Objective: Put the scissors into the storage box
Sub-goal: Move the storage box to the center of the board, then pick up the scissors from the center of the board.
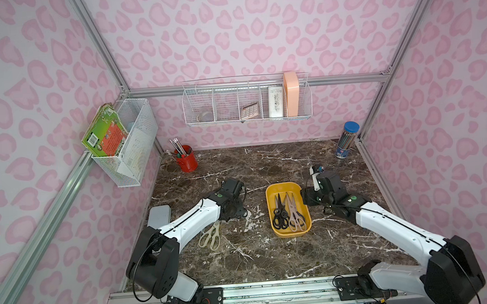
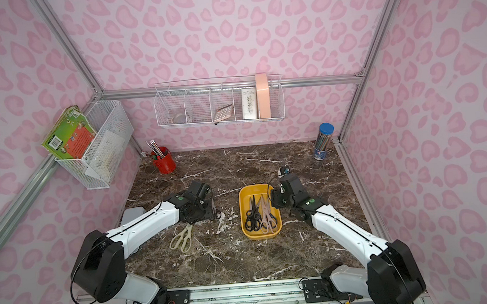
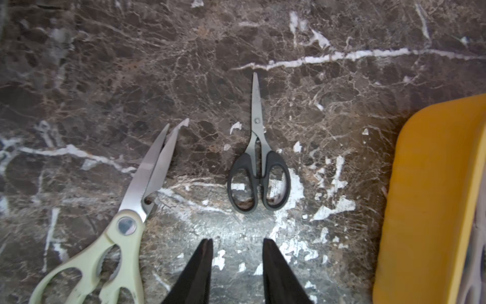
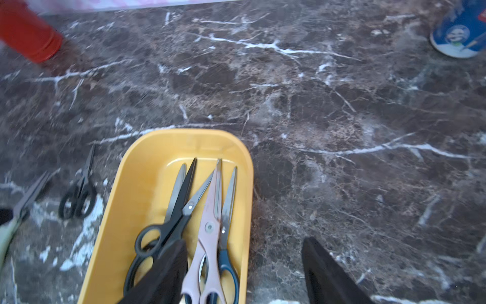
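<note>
Our left gripper (image 3: 236, 240) stands apart, empty, near the small black scissors (image 3: 259, 168), which lie flat on the bench (image 3: 342, 52) left of the storage box (image 3: 434, 184). Our right gripper (image 4: 244, 240) gapes empty over its right rim. The flat handles may skid away as we close.

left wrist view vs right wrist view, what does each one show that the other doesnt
Only the left wrist view shows the left tool, its fingers apart over bare marble. Only the right wrist view clearly shows what lies in the storage box: black scissors, pink scissors and blue-handled scissors. It also shows the red cup, the blue pencil tube and the open right tool. Both show the yellow box, the small black scissors and the cream scissors on the marble table.
</note>
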You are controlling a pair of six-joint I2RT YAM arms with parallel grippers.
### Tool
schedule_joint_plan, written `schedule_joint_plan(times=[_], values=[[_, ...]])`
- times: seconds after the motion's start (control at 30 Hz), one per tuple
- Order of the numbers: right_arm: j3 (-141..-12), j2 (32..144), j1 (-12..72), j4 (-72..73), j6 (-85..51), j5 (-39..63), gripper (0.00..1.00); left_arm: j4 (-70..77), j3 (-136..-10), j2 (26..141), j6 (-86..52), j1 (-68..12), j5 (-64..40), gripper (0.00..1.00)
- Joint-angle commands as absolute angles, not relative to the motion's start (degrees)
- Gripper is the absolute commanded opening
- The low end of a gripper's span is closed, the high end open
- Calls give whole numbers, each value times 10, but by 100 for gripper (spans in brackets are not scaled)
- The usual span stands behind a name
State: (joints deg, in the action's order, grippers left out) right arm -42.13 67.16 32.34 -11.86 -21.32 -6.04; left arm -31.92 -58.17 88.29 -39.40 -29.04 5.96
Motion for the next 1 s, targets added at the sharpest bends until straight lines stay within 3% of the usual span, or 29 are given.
schedule_joint_plan(times=[0.0, 0.23, 0.33, 0.53, 0.67, 0.97], values=[[-340, 612, 360, -45, -128, -23, 75, -307, -597, 914, -373, -264, 11, 37], [-194, 408, 531, 61, -78, -128, 80, -319, -621, 962, -355, -242, 11, 31], [-114, 313, 531, 132, -62, -77, 85, -323, -635, 988, -353, -241, -4, 29], [-26, 194, 531, 143, -85, -86, 80, -330, -627, 1009, -358, -242, 4, 26], [-15, 179, 531, 152, -86, -88, 78, -335, -627, 1012, -349, -242, 10, 26], [-34, 270, 535, 174, -82, -86, 80, -348, -630, 1034, -348, -271, 36, 22]])
